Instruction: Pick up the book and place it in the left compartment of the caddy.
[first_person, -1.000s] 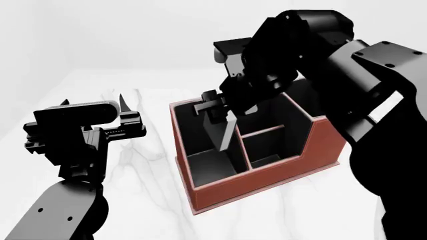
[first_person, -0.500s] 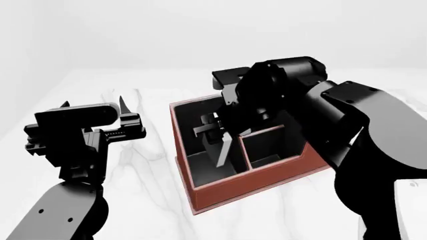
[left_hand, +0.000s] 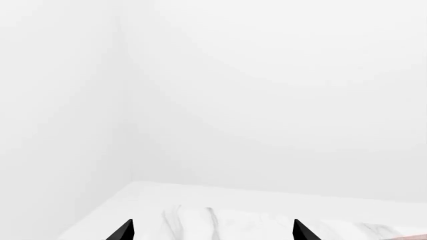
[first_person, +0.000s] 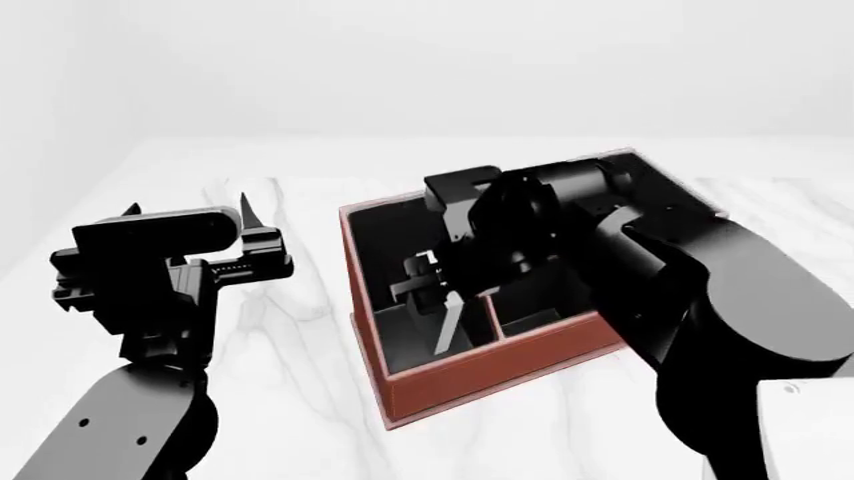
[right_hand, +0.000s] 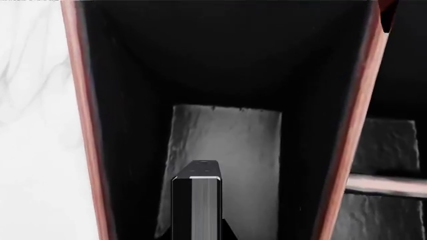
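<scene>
The reddish-brown caddy (first_person: 497, 366) stands on the marble table to the right of centre. My right gripper (first_person: 424, 284) is shut on the book (first_person: 450, 325), which hangs upright, its white page edge showing, low inside the left compartment (first_person: 379, 252). In the right wrist view the book (right_hand: 197, 205) stands on edge between the caddy's red-trimmed walls (right_hand: 81, 130), above the grey floor of the left compartment (right_hand: 230, 145). My left gripper (first_person: 254, 226) is open and empty, left of the caddy; its fingertips (left_hand: 123, 231) show in the left wrist view.
The white marble table (first_person: 294, 330) lies to the left and in front of the caddy. White walls stand behind. The caddy's middle slots (first_person: 534, 300) and taller end are partly hidden by my right arm (first_person: 694, 290).
My right arm has moved down and the book has sunk deeper into the left compartment. The left arm has not moved.
</scene>
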